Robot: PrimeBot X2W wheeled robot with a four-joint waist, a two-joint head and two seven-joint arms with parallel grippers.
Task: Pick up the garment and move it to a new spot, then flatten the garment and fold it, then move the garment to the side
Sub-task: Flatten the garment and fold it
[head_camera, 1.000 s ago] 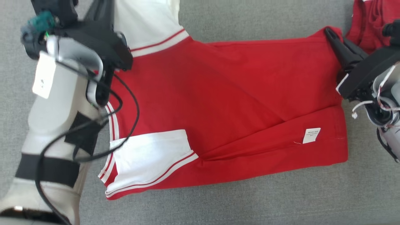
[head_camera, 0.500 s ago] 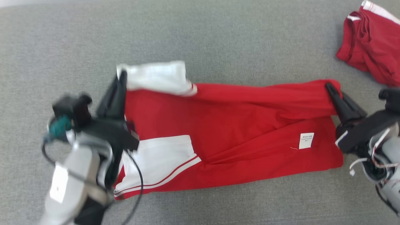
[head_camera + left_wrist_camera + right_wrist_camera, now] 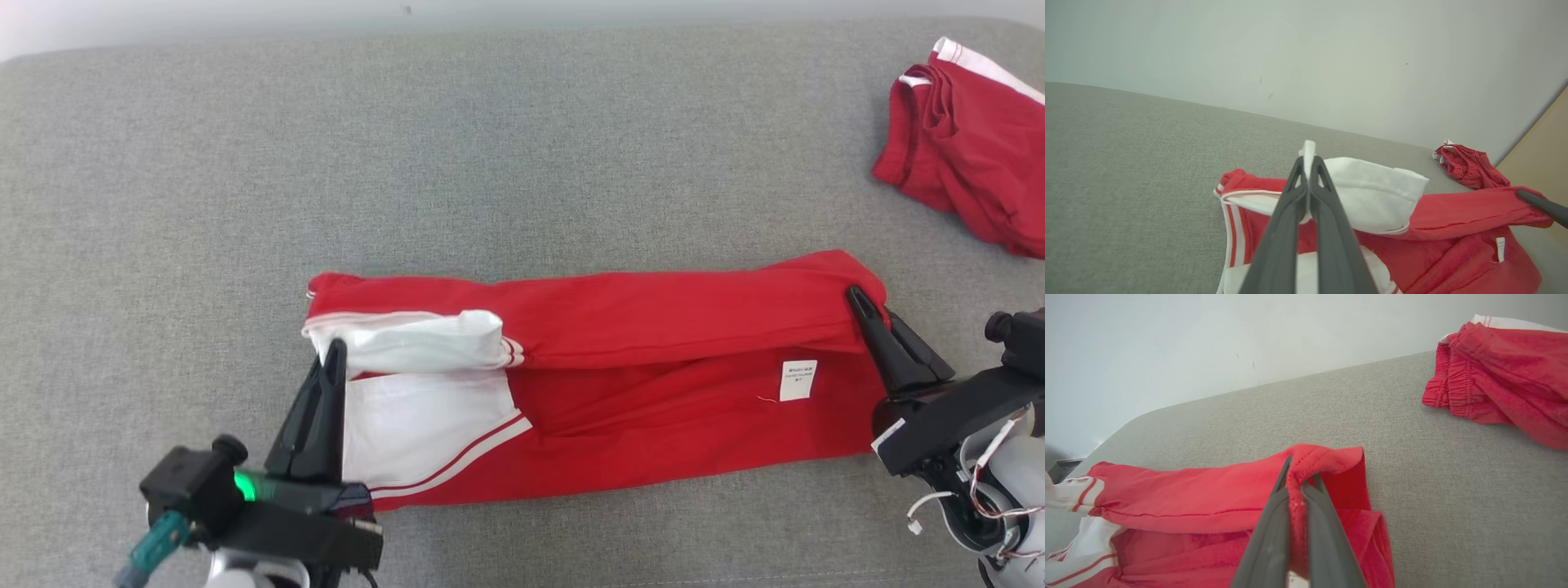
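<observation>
Left gripper [image 3: 335, 349] is clamped on the garment's [image 3: 653, 359] white sleeve [image 3: 424, 339] and right gripper [image 3: 854, 294] on its red hem, both nearer than half a second ago. The garment now lies half-folded mid-tabletop [image 3: 522, 163], with that sleeve almost over the near one. Another red bundle [image 3: 971, 155] sits far right.

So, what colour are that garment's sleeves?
White fabric sleeves edged with red stripes; head view shows best.

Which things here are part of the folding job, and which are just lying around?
In the job: red and white garment; left gripper and right gripper, each shut on one end of it.
Lying about: crumpled red garment, far right.
</observation>
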